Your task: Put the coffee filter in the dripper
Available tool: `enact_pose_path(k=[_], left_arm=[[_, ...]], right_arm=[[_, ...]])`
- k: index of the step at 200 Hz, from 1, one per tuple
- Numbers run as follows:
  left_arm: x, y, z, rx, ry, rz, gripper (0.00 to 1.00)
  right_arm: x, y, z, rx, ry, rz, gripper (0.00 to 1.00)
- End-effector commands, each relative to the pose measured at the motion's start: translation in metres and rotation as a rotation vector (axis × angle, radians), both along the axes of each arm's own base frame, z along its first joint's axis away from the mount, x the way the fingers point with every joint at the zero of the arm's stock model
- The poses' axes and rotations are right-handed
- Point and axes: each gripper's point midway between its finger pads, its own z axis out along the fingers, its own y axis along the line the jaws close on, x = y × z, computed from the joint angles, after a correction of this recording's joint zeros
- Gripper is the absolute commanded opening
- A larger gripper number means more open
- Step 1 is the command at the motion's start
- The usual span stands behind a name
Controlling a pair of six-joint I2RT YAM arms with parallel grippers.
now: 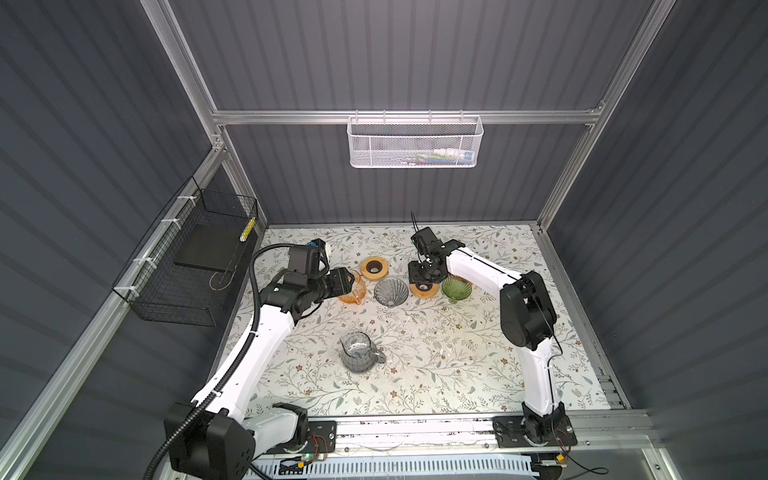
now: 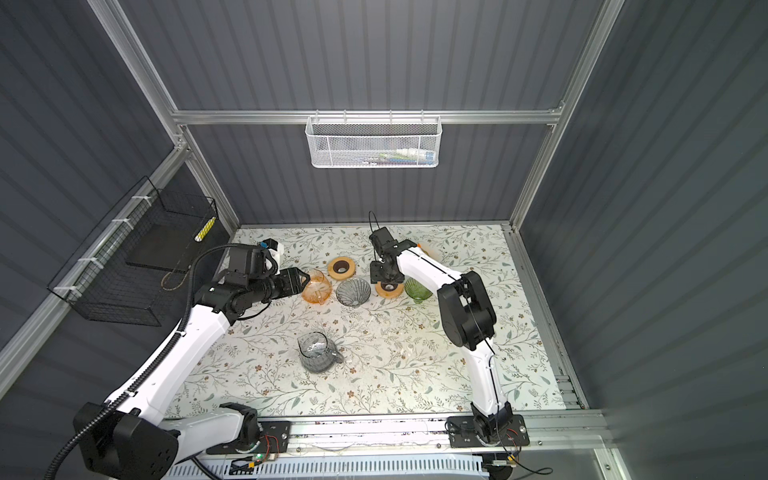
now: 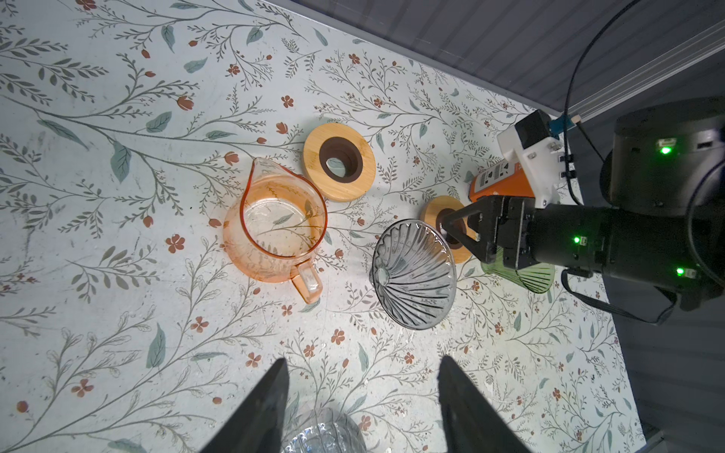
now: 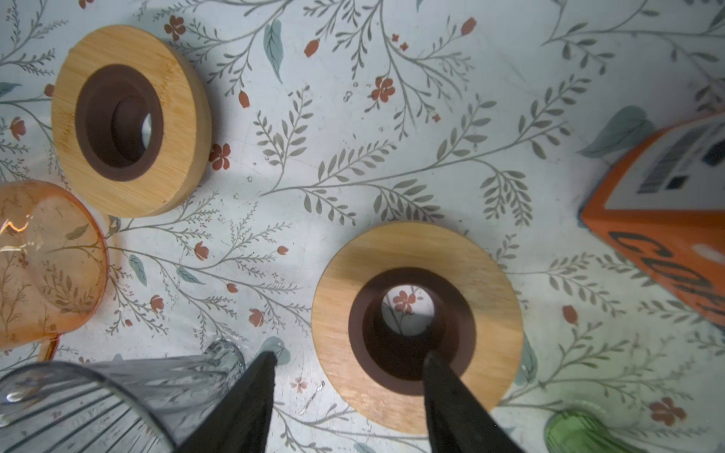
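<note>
No coffee filter shows in any view. A grey ribbed glass dripper [image 1: 390,292] [image 3: 416,274] stands upright mid-table, and a green glass dripper [image 1: 456,287] [image 2: 415,289] stands right of it. Between them lies a wooden ring [image 1: 424,289] [image 4: 416,321]. My right gripper [image 4: 348,353] [image 1: 424,276] hangs open just over this ring, one finger above its dark hole, the other outside the rim. My left gripper [image 3: 363,359] [image 2: 305,277] is open and empty, beside the orange glass pitcher [image 1: 353,287].
A second wooden ring [image 1: 375,266] lies behind the orange pitcher. An orange box [image 4: 667,235] [image 3: 498,184] lies behind the right arm. A grey glass pitcher [image 1: 357,351] stands nearer the front. A white mesh basket [image 1: 415,141] hangs on the back wall, a black wire basket [image 1: 191,257] on the left.
</note>
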Motion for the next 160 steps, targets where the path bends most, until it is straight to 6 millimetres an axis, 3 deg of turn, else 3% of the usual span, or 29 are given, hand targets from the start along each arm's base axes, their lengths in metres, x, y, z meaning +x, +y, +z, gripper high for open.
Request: enact_pose_path(k=[1, 160], left_arm=[[0.001, -0.006, 0.013, -0.02, -0.026, -0.022, 0.61], [-0.001, -0.004, 0.008, -0.003, -0.019, -0.023, 0.62]], right_arm=[[0.004, 0.0, -0.004, 0.004, 0.019, -0.026, 0.61], [0.006, 0.0, -0.034, -0.032, 0.072, -0.046, 0.57]])
